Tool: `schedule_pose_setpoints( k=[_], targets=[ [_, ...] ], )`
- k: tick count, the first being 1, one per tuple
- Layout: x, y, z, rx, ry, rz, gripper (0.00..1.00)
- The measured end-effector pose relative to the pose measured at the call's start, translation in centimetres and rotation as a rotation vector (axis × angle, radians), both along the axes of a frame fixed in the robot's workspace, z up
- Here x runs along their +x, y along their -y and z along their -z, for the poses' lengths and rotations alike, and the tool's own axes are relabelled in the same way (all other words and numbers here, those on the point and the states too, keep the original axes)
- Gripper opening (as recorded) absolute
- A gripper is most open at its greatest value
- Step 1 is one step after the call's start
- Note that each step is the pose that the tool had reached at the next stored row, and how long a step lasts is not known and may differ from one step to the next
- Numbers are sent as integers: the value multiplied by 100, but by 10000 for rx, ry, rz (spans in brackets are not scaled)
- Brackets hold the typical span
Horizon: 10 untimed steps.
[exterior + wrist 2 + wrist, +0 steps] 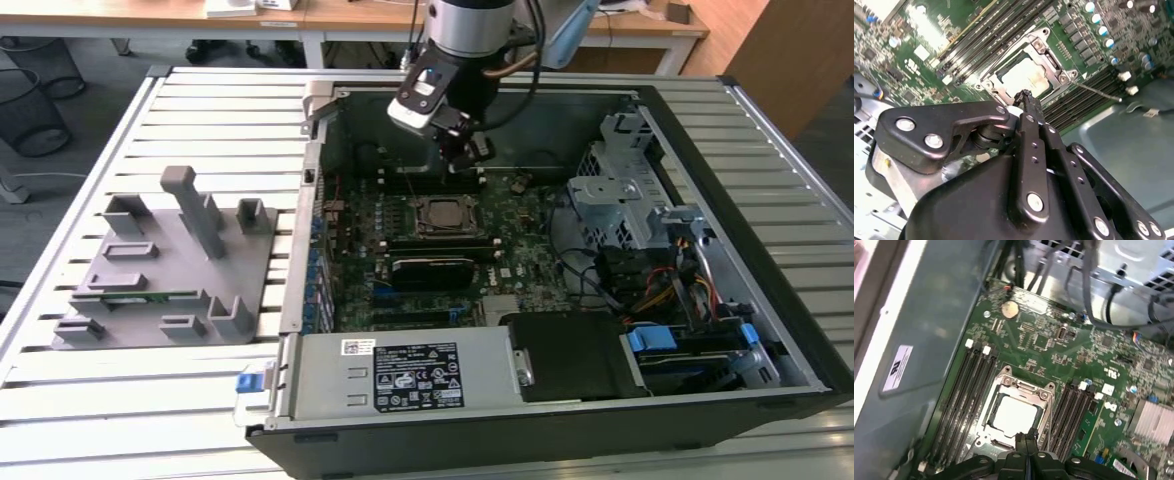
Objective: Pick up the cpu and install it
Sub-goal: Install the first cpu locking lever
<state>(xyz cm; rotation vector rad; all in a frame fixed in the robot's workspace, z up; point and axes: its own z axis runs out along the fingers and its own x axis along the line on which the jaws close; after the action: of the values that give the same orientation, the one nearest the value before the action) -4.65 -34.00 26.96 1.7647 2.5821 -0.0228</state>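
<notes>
The tool [1026, 97] hung with its fingers pressed together, gripping nothing, over the near edge of the socket [1019, 386]. The cpu [1013, 415] lay flat inside that socket on the motherboard [1054, 355], within the open case [534, 435] on the tabletop [200, 100].

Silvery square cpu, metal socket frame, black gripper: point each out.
silvery square cpu [1013, 416], first wrist view, middle of its top
metal socket frame [1022, 386], first wrist view, one side bar
black gripper [1027, 436], first wrist view, between its fingertips
</notes>
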Motion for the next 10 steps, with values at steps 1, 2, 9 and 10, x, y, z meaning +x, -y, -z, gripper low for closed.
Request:
schedule_pose_setpoints(
  k=[1, 2, 9, 10],
  targets=[
    [0, 0, 1, 0, 0, -179, 11],
    [0, 0, 2, 1, 0, -359, 11],
    [0, 0, 10, -1, 0, -1629, 11],
    [0, 0, 11, -2, 0, -1809, 11]
  ],
)
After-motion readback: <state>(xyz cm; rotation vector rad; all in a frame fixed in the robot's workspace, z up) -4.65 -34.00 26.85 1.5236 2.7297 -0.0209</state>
